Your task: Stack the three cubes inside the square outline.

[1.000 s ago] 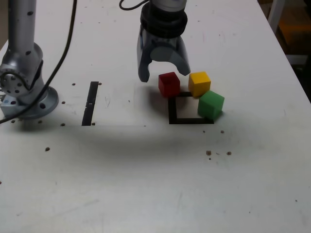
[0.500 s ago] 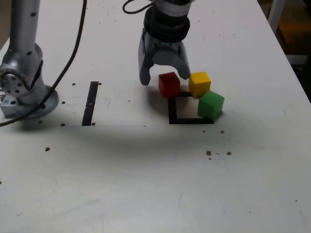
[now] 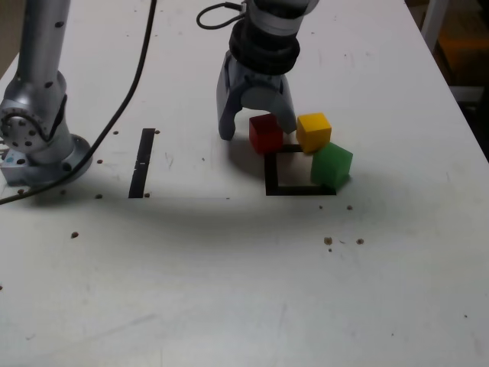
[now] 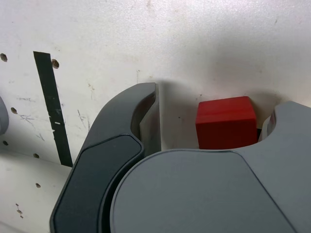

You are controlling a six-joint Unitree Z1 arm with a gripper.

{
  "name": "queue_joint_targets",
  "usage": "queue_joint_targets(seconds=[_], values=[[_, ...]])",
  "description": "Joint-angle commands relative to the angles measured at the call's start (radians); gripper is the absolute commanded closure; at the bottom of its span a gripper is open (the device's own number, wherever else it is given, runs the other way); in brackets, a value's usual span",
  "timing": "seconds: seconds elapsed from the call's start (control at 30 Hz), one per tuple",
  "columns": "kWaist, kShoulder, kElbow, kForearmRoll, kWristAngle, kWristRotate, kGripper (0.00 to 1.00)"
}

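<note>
Tool (image 3: 257, 128) points down at counter (image 3: 229, 275), jaws spread wide, straddling red cube (image 3: 266, 133); nothing gripped. Red cube on outline's (image 3: 272, 174) far corner, faces slightly turned against tape lines. Yellow cube (image 3: 314, 131) just beside it toward exterior view's right. Green cube (image 3: 331, 165) on outline's right edge, turned at angle. Cubes equal-sided, no long axis. Tape strip (image 3: 142, 162) well apart at left

You had the tool (image 3: 256, 126) spread wide around the red cube (image 3: 266, 132), one finger squeezed into the narrow gap before the yellow cube (image 3: 314, 131), which touched the green cube (image 3: 331, 165), while the bench (image 3: 229, 275) toward the exterior view's left lay open up to the black tape strip (image 3: 142, 162).
</note>
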Motion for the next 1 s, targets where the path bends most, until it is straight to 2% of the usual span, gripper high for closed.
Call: queue_joint_targets(seconds=[0.0, 0.13, 0.3, 0.4, 0.5, 0.63, 0.97], values=[[0.002, 0.016, -0.004, -0.002, -0.005, 0.005, 0.18], [0.003, 0.031, -0.008, -0.006, -0.011, 0.011, 0.18], [0.008, 0.042, -0.009, -0.007, -0.009, 0.013, 0.25], [0.015, 0.046, -0.009, -0.006, -0.004, 0.014, 0.34], [0.022, 0.047, -0.018, -0.008, 0.015, 0.015, 0.55], [0.024, 0.043, -0.035, -0.009, 0.035, 0.014, 0.69], [0.031, 0.031, -0.040, 0.010, 0.034, 0.014, 0.76]])
